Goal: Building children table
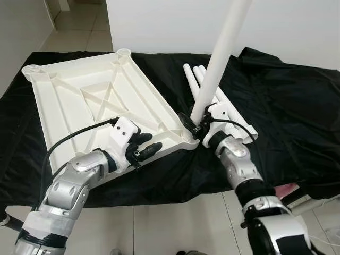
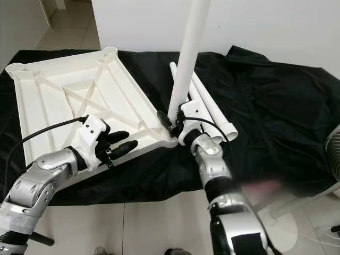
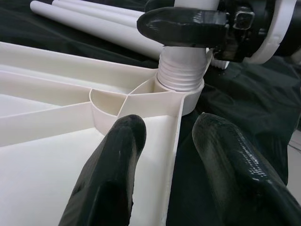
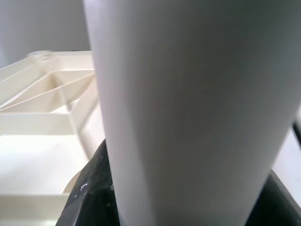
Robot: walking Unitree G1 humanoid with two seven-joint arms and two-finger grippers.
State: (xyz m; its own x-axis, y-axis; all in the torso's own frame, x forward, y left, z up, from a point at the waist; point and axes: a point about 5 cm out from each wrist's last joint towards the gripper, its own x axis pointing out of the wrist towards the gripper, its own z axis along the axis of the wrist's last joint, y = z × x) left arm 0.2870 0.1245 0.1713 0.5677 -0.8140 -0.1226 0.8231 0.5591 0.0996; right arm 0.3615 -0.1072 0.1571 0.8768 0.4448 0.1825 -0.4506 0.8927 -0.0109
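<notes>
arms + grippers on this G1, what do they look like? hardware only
Both arms are jointed silver metal segments with black joints and cuffs. The left arm has white tape wrapped round its upper part and a black cable looping to a white wrist block. The left gripper has two long, rounded, glossy black fingers. The right gripper has a white wrist housing, black fingers and its own black cable.

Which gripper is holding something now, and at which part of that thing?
The right gripper holds the upright white leg near its lower, threaded end, above the tabletop's corner socket. The left gripper straddles the tabletop's edge.
</notes>
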